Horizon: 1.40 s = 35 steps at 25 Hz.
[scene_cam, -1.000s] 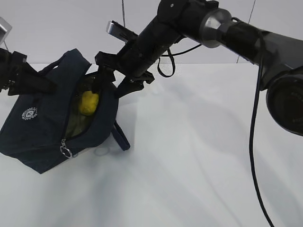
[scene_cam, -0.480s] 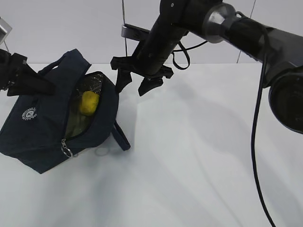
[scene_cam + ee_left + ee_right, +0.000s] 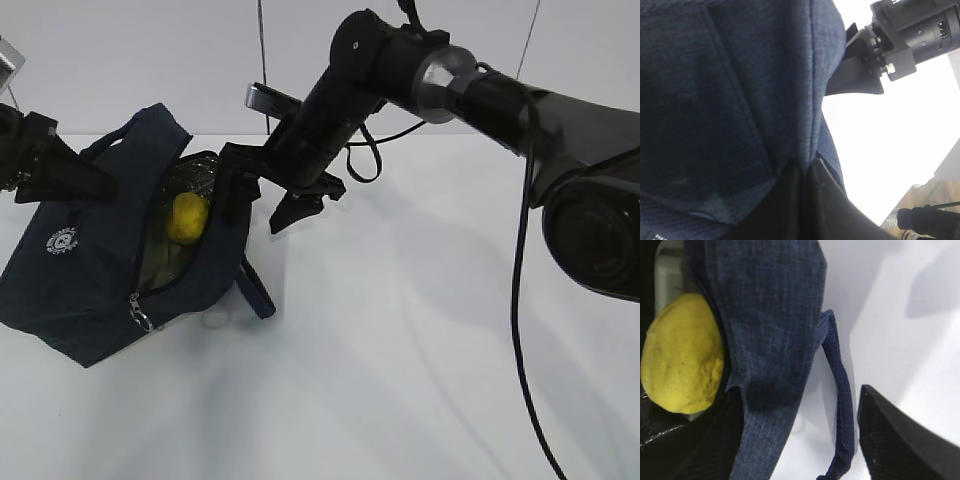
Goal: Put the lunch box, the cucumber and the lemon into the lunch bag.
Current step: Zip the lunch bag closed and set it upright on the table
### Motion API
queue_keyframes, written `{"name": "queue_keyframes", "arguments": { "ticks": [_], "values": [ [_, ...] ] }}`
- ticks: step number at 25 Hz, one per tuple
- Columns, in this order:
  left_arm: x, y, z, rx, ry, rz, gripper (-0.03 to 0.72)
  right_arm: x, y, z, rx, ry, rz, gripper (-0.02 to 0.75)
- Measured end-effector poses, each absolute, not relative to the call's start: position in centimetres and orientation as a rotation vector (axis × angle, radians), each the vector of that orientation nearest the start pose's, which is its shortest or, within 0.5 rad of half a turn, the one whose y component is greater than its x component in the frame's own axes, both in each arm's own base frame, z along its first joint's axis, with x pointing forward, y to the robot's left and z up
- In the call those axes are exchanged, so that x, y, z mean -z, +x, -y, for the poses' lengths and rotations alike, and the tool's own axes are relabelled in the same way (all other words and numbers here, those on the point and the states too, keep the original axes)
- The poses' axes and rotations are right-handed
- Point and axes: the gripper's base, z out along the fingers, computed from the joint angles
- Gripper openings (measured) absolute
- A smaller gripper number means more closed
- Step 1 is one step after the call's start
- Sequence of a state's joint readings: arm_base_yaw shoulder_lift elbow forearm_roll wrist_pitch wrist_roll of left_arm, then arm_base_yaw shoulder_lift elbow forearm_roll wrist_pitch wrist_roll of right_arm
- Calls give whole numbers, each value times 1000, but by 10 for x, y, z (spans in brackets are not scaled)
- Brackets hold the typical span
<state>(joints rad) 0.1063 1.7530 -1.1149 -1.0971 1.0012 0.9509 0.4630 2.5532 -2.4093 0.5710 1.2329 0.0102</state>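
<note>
A: Inside, then — where does the lemon (image 3: 186,218) sit?

B: Within the open top of the navy lunch bag (image 3: 95,270), which lies tilted on the white surface (image 3: 400,350).

A: And the hands?

B: Right hand (image 3: 258,207) spread wide and empty, straddling the bag's rim. Left hand (image 3: 62,172) clamped tight on the bag's fabric at its far side.

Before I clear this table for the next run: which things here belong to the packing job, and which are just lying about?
Part of the job:
- lunch bag, open, held by the shut left gripper
- lemon, inside the bag
- right gripper, open, astride the bag's rim

Just lying about:
- nothing loose on the white table; lunch box and cucumber cannot be made out
</note>
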Motion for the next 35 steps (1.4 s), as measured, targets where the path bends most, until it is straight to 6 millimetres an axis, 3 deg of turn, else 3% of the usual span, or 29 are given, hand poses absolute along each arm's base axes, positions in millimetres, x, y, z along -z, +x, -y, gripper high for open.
{"name": "queue_keyframes", "arguments": {
  "ticks": [31, 35],
  "values": [
    [-227, 344, 32, 1045, 245, -2441, -6, -181, 459, -283, -942, -456, -2799, 528],
    [-227, 345, 32, 1048, 242, -2438, -6, -182, 459, -284, -948, -456, -2797, 474]
  ]
}}
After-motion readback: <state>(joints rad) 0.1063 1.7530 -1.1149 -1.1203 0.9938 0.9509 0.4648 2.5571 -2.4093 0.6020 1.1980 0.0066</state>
